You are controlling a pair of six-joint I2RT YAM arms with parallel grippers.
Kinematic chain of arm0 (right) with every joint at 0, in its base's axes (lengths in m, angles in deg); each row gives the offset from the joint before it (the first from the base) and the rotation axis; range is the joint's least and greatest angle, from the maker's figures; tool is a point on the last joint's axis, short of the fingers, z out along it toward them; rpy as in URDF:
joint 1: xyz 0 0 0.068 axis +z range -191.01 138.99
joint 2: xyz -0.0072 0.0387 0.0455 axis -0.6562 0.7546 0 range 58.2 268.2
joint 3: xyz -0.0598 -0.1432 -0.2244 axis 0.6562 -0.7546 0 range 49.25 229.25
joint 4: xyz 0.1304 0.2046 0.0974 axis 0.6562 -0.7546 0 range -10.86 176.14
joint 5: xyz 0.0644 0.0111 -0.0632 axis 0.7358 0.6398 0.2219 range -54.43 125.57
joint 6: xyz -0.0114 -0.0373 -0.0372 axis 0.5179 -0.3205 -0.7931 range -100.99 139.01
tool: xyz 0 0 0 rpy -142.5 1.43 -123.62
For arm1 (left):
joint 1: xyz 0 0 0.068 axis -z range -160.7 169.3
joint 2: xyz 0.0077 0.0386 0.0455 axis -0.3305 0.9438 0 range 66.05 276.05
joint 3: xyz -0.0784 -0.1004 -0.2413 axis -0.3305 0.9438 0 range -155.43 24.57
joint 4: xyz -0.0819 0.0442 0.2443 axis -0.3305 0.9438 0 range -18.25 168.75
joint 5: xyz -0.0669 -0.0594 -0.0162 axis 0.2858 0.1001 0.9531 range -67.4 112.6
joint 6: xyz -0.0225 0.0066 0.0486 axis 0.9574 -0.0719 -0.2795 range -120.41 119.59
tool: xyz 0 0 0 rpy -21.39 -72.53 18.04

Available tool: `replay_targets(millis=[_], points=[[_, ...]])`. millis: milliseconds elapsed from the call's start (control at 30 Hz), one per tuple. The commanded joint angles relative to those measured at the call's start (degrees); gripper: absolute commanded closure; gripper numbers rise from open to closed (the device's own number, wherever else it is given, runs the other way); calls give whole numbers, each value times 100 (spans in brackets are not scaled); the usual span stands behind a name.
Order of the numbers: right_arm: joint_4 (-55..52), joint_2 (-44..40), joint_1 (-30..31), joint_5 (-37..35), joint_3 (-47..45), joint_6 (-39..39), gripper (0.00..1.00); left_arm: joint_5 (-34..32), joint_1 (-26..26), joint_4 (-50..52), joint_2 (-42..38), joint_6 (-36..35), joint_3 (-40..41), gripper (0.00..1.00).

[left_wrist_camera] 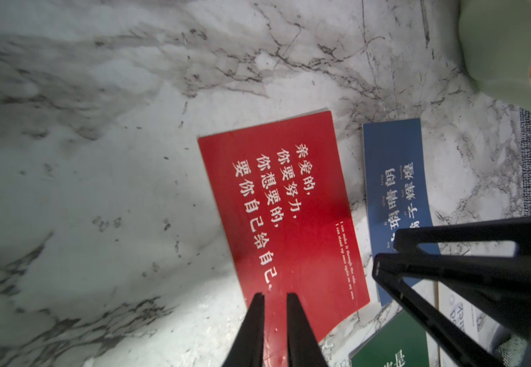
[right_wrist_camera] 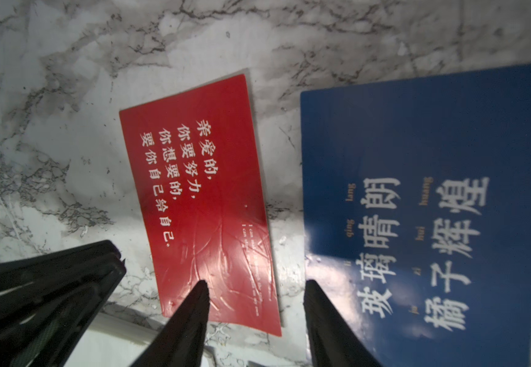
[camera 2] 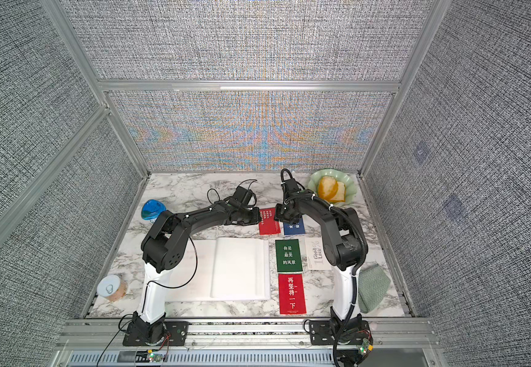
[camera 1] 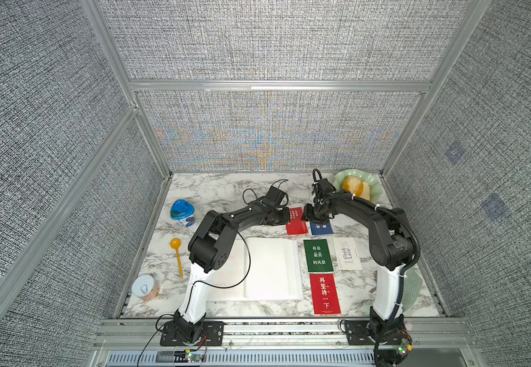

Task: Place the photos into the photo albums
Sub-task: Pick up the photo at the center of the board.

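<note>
Judging by the open album's bare pages, nothing is filed yet. Beyond its far-right corner: left gripper, jaws nearly together, on a red card, grip unconfirmed; right gripper, half open, beside the blue card. Five visible cards all lie outside it.

The left end effector is narrowly parted, the right end effector wider.
</note>
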Motion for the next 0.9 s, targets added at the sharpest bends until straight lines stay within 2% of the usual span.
replay_targets(millis=[0, 633, 867], points=[[-36, 70, 30, 43, 30, -74, 48, -144, 8, 87, 58, -7, -39, 82], [-134, 563, 306, -104, 356, -146, 48, -343, 8, 352, 413, -47, -101, 82], [-151, 476, 396, -90, 412, -163, 49, -470, 4, 474, 419, -16, -101, 83]])
